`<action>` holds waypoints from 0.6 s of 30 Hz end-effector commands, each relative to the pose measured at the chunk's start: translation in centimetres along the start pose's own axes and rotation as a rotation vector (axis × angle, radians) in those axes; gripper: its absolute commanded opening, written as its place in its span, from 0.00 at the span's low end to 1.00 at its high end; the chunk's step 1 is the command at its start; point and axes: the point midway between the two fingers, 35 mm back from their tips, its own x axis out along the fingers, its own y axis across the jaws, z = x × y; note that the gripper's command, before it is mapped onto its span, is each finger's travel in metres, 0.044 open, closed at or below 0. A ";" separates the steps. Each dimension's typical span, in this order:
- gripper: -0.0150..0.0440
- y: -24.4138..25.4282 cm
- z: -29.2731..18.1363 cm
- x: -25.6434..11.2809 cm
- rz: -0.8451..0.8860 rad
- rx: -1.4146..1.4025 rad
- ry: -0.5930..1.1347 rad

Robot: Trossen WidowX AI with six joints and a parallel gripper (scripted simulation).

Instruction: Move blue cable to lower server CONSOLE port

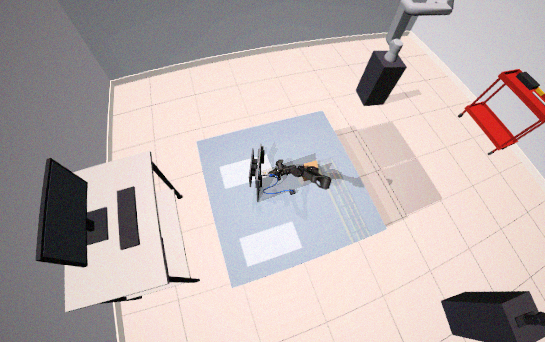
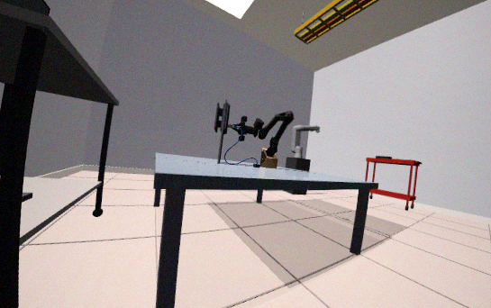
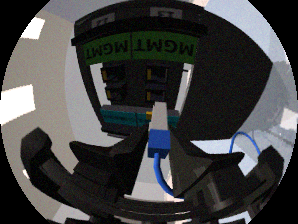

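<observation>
The blue cable's plug (image 2: pixel 236 127) (image 3: pixel 159 134), gripped by the end effector (image 1: pixel 268 173) (image 2: pixel 235 128) (image 3: pixel 157 127), points lengthwise away from it toward the port panel (image 3: pixel 142 80), above the tabletop's (image 1: pixel 268 270) (image 2: pixel 259 181) interior, away from its edges.

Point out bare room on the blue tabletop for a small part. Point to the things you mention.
Bare patches: on the blue tabletop (image 1: pixel 325 215), between the lower white rectangle (image 1: pixel 270 244) and the cable (image 1: pixel 278 192); also the strip left of the upper white rectangle (image 1: pixel 229 175). Crowded: around the end effector (image 1: pixel 268 174) (image 3: pixel 157 127), plug (image 3: pixel 159 143) and upright panel (image 1: pixel 258 186).
</observation>
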 end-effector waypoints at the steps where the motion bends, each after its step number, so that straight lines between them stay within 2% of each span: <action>1: 0.25 0.2 -0.2 0.4 0.005 0.000 0.007; 18: 0.25 0.2 -0.1 0.9 0.006 0.000 0.007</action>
